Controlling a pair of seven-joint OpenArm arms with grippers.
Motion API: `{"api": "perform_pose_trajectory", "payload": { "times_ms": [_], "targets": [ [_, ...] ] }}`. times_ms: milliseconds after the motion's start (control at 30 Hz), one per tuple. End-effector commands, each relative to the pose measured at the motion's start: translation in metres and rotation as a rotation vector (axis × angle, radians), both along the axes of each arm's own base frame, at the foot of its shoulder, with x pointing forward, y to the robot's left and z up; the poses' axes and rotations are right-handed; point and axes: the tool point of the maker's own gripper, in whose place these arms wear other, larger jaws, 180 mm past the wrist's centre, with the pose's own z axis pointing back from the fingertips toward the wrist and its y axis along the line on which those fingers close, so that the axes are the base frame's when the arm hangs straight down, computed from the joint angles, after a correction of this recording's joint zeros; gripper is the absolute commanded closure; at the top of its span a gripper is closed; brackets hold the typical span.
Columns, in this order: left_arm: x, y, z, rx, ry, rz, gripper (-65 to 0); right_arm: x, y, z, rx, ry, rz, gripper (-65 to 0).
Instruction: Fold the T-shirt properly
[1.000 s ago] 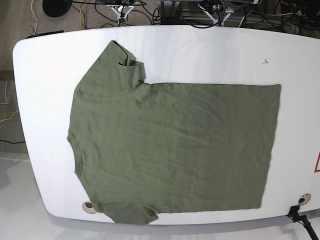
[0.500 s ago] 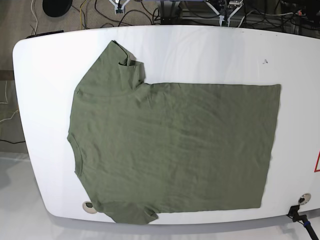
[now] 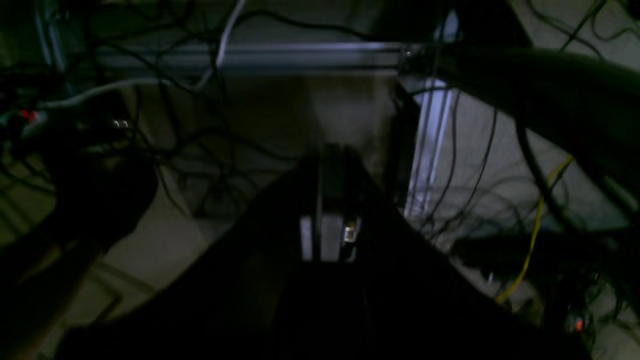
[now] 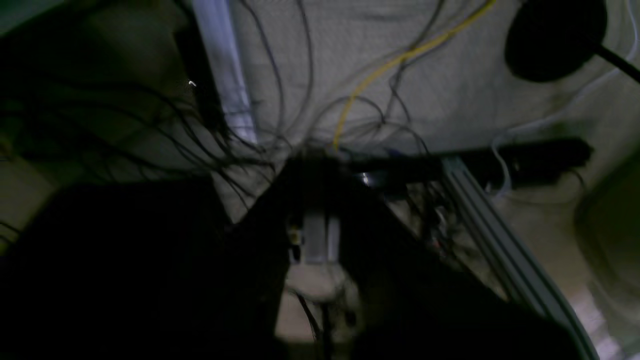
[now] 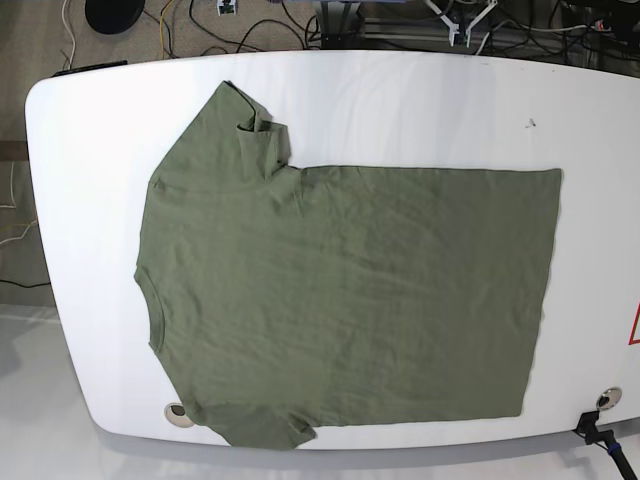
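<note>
The olive-green T-shirt [image 5: 340, 300] lies flat and spread on the white table [image 5: 400, 100]. Its neck is at the left and its hem at the right. The far sleeve [image 5: 255, 135] is partly folded over itself, and the near sleeve [image 5: 265, 428] reaches the front edge. Both arms are pulled back beyond the table's far edge, away from the shirt. In the left wrist view my left gripper [image 3: 326, 239] is shut and holds nothing, over the floor and cables. In the right wrist view my right gripper [image 4: 316, 243] is also shut and holds nothing. Neither wrist view shows the shirt.
Tangled cables, a yellow cable [image 4: 400, 60] and an aluminium rail [image 3: 250, 52] lie on the floor behind the table. A black round base [image 5: 113, 12] stands at the far left. The table's front edge has a round hole [image 5: 178, 411] and a black clamp [image 5: 598, 434].
The arm tips at the top edge of the base view have moved further back and apart. The T-shirt has not moved.
</note>
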Motion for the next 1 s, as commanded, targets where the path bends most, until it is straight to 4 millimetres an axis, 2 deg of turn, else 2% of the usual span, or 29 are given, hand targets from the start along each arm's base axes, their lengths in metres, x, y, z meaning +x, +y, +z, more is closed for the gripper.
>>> {"api": "perform_pose_trajectory", "payload": {
  "times_ms": [0, 167, 467, 500, 600, 700, 833, 967],
  "targets": [
    [-0.013, 0.005, 0.005, 0.01, 0.012, -0.014, 0.0, -0.013, -0.008, 0.004, -0.011, 0.006, 0.007, 0.0],
    [-0.029, 0.022, 0.028, 0.037, -0.022, -0.024, 0.0, -0.028, -0.015, 0.018, -0.018, -0.043, 0.023, 0.0],
    [-0.035, 0.044, 0.088, 0.09, -0.147, -0.021, 0.0, -0.04, -0.019, 0.056, -0.017, -0.149, 0.066, 0.0],
    [-0.021, 0.04, 0.091, 0.072, -0.208, -0.024, 0.0, -0.036, -0.021, 0.056, -0.018, -0.139, 0.054, 0.0],
    [-0.024, 0.041, 0.115, 0.08, -0.238, -0.053, 0.0, -0.031, -0.032, 0.084, -0.042, -0.212, 0.058, 0.0],
    [-0.013, 0.043, 0.144, 0.091, -0.302, -0.084, 0.0, -0.02, -0.042, 0.113, -0.065, -0.282, 0.061, 0.0],
    [0.009, 0.043, 0.186, 0.109, -0.403, -0.117, 0.0, 0.01, -0.05, 0.151, -0.088, -0.395, 0.083, 0.0],
    [0.034, 0.037, 0.225, 0.113, -0.494, -0.164, -0.2, 0.048, -0.05, 0.186, -0.101, -0.519, 0.111, 0.0]
  ]
}}
